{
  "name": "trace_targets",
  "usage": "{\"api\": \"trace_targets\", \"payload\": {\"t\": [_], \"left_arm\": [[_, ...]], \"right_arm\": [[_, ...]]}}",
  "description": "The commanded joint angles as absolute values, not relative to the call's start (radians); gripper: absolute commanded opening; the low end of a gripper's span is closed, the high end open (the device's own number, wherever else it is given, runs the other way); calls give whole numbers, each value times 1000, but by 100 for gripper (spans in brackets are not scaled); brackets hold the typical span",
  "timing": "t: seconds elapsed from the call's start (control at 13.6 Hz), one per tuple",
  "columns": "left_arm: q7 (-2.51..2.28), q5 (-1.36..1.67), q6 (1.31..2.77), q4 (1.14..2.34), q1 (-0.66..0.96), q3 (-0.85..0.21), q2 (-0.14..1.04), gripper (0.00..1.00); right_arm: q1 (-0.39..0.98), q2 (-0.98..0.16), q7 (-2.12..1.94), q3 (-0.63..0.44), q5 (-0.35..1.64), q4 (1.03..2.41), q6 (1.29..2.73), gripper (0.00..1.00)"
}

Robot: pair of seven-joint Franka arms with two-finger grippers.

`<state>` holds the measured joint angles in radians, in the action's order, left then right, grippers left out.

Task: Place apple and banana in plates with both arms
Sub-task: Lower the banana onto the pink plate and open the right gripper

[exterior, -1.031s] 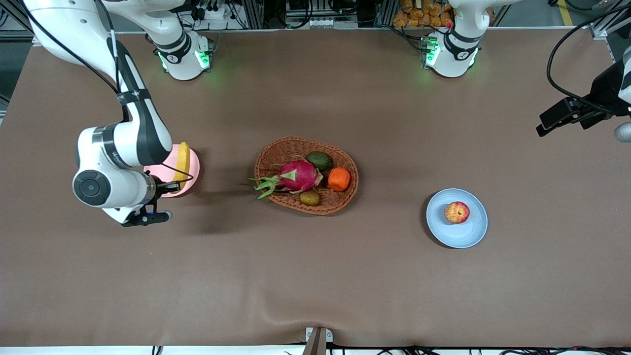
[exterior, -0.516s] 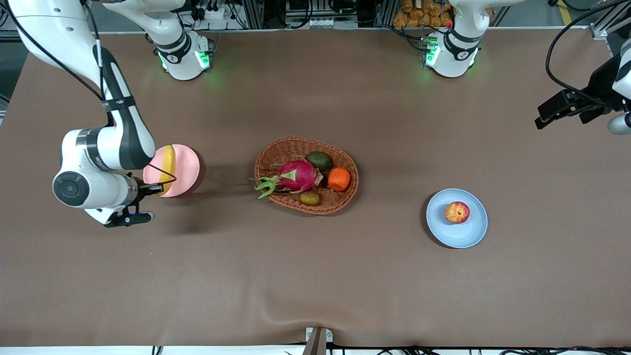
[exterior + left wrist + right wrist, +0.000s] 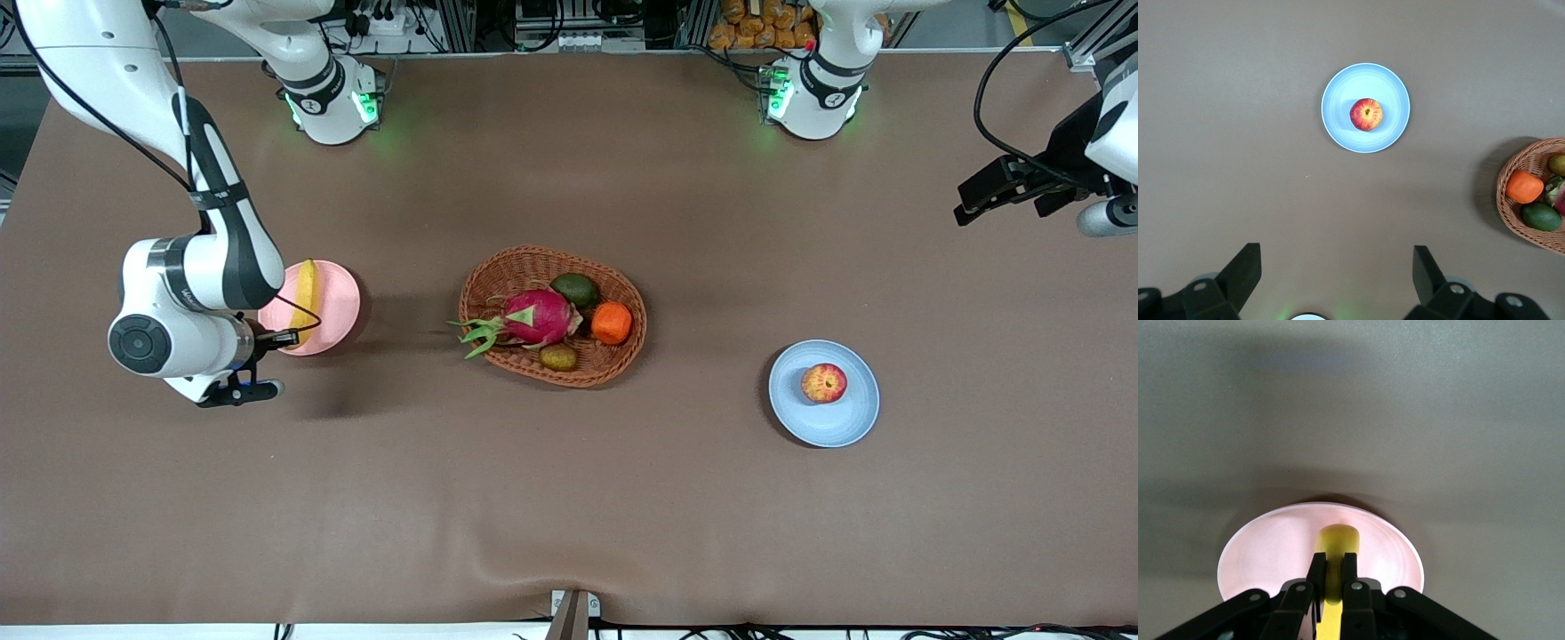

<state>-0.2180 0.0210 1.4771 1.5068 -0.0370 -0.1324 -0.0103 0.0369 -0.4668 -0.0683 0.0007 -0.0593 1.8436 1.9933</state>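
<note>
Our right gripper (image 3: 1331, 577), clamped on the banana (image 3: 305, 293), holds its long axis across the pink plate (image 3: 338, 307); left gripper (image 3: 1331, 280) hangs wide, waiting.

The right claw (image 3: 1332, 579), closed on the banana (image 3: 305, 294), is shifting it across the pink plate (image 3: 338, 307) (toward the right arm's end). The left claw (image 3: 1337, 270), open, is hanging nearly still above the tabletop.
</note>
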Motion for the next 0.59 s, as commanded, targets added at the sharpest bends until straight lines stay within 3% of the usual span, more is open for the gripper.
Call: {"api": "trace_targets", "payload": {"t": [0.0,0.07,0.15,0.37,0.52], "left_arm": [[-215,-14,1474,1513,-32,-135,-15,100],[-215,-14,1476,1513,-32,-135,-14,100],[-215,-12,1476,1513,-32,-135,-14,100],[-215,-12,1473,1514,-32,-137,-15,100],[-215,-12,1473,1516,-31,-137,-14,100]], "right_arm": [[21,-457,-80,15,-81,1871,2028,50],[21,-463,-74,15,-80,1864,2025,91],[23,-463,-63,15,-78,1859,2022,100],[15,-463,-60,17,-71,1797,1961,100],[29,-463,-60,20,-66,1676,1817,100]]}}
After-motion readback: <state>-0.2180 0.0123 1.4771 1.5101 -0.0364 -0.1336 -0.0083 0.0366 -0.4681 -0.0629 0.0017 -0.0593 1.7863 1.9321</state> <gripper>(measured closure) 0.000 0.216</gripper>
